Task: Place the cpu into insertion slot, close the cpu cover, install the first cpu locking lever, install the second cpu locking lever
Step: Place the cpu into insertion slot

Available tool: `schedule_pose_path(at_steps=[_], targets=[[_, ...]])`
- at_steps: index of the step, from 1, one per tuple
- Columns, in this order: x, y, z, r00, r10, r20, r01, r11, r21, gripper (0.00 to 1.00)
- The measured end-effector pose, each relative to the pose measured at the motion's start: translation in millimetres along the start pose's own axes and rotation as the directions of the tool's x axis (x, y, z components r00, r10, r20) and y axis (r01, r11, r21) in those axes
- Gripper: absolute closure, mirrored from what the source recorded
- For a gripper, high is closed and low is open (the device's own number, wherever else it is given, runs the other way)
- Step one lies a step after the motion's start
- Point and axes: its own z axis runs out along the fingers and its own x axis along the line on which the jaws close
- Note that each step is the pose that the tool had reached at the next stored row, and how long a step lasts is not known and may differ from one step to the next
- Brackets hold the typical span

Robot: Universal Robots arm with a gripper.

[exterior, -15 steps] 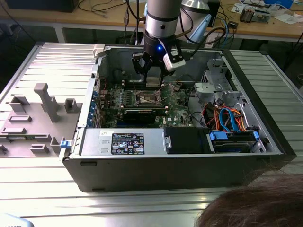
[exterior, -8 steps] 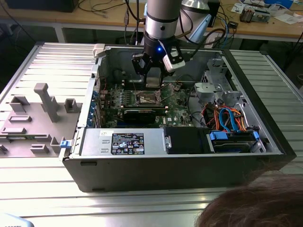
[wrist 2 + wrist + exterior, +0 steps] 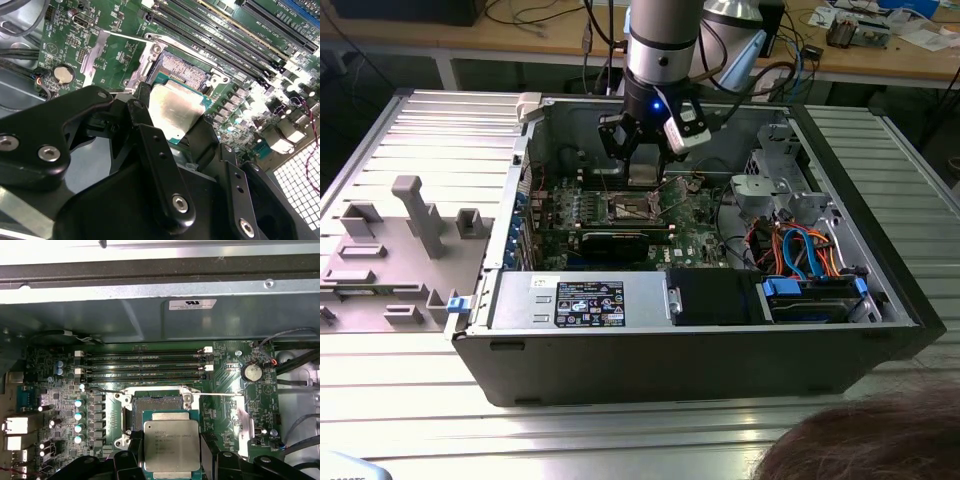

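My gripper (image 3: 642,158) hangs inside the open computer case, shut on the cpu (image 3: 171,445), a flat square chip with a silvery top on a green base. In the second wrist view the black fingers (image 3: 150,145) clamp the cpu (image 3: 175,112) on two opposite sides. It hovers just above the insertion slot (image 3: 155,407), overlapping one edge of it, and the slot's dark contact field (image 3: 182,70) lies bare. The cpu cover (image 3: 240,415) is swung open to one side of the slot. Thin wire levers (image 3: 107,389) stick out along the slot's far rim.
Long memory slots (image 3: 145,367) run just beyond the socket, and a coin battery (image 3: 251,372) sits nearby. The case walls (image 3: 535,140) enclose the board. A power supply (image 3: 580,300) and drive cage with cables (image 3: 810,265) line the front. A grey fixture tray (image 3: 390,240) lies outside.
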Motion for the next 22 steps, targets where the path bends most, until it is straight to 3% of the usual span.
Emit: schedule_pose_path(at_steps=[22], targets=[[-0.1,-0.4,4.9,1.0,0.0,0.0,0.0,1.0,0.0,0.45]])
